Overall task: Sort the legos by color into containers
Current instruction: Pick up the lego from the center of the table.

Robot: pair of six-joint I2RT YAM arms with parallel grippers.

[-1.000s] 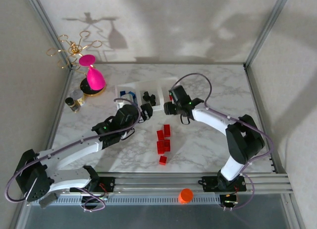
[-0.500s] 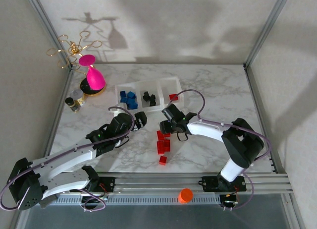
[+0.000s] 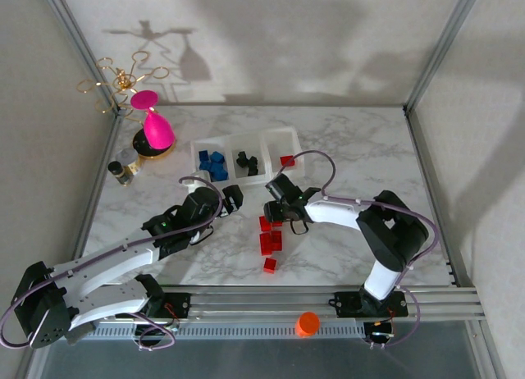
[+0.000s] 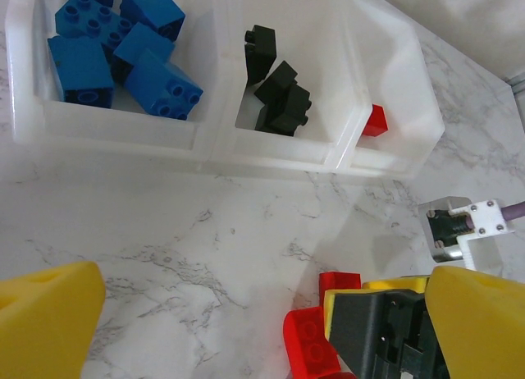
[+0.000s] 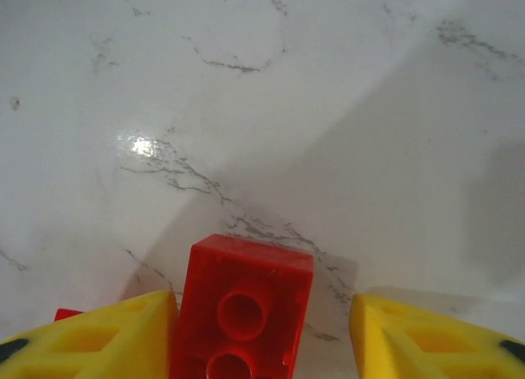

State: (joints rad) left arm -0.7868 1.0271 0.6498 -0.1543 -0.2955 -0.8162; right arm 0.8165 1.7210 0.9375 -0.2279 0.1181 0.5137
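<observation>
1. The left tool (image 3: 230, 200) hangs over the marble bench (image 3: 361, 149), just short of the near wall of the tray (image 4: 123, 131). Its yellow fingers (image 4: 45, 313) are spread wide with nothing between them.
2. The right tool (image 3: 271, 213) sits low at the far end of the loose red bricks (image 3: 270, 241), close beside the left tool.
3. In the right wrist view one red brick (image 5: 242, 301) lies between that tool's fingers (image 5: 98, 338). One finger touches the brick's side; the other stands apart, with marble showing in the gap. The tool is spread around the brick, not pinching it.
4. The tray stands toward the far edge of the bench, left of centre. The blue bricks (image 4: 123, 51) are in its left bin, the black bricks (image 4: 279, 88) in the middle bin, and a lone red piece (image 4: 375, 121) in the right bin.
5. A strip of open marble runs between the tray's near wall and the red pile.
6. The right half of the bench is open out to its edge.
7. A pink glass (image 3: 154, 131) stands near the far-left corner, well apart from the tray.
8. An orange cap (image 3: 308, 322) rests on the rail (image 3: 271, 301) at the near edge.
</observation>
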